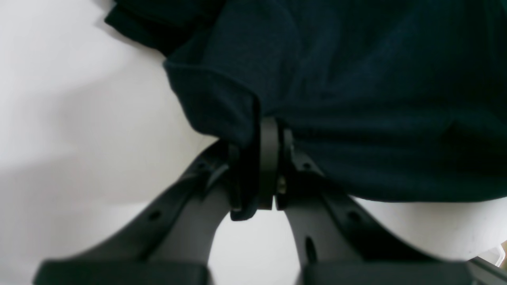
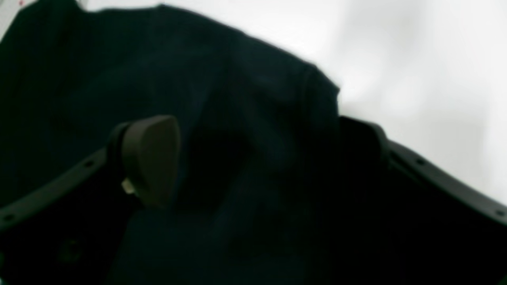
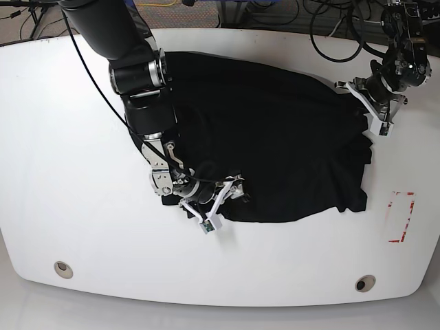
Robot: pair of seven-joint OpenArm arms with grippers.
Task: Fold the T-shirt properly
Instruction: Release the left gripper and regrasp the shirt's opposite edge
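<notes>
The black T-shirt point(image 3: 275, 137) lies spread and rumpled on the white table point(image 3: 69, 172). My left gripper point(image 3: 363, 110) is at the shirt's right edge. In the left wrist view it point(image 1: 275, 132) is shut, pinching a fold of the shirt's point(image 1: 376, 99) edge well above the table. My right gripper point(image 3: 234, 191) is at the shirt's lower-left hem. In the right wrist view its jaws stand wide apart, one pad point(image 2: 152, 158) showing, with shirt fabric point(image 2: 237, 99) bunched between and over them.
A red outlined rectangle point(image 3: 401, 217) is marked on the table near the right edge. Cables point(image 3: 330, 27) lie beyond the far edge. Two round holes point(image 3: 63, 269) point(image 3: 365, 282) sit near the front edge. The right arm's black body point(image 3: 137, 75) crosses the shirt's left side.
</notes>
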